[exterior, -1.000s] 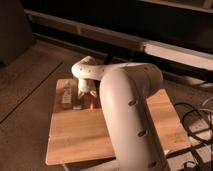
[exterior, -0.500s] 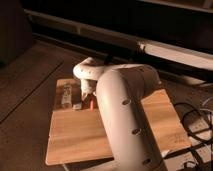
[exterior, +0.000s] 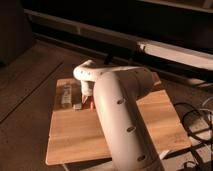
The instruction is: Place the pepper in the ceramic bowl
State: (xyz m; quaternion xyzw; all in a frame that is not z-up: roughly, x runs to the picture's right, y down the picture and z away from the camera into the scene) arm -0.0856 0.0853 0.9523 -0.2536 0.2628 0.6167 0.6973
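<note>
My white arm reaches across the wooden table and hides much of it. My gripper hangs down from the wrist over the table's back left part. A small bright red piece, the pepper, shows right under the gripper's tip, at or just above the tabletop. I cannot tell whether the gripper holds it. The ceramic bowl is hidden or out of view.
A small grey-white block lies just left of the pepper. A clear plastic packet lies further left near the table's edge. Black cables lie on the floor at the right. A dark wall unit runs behind.
My arm's elbow has swung a little toward the left and front. The gripper has come down lower over the same back left spot, with the red piece under it.
</note>
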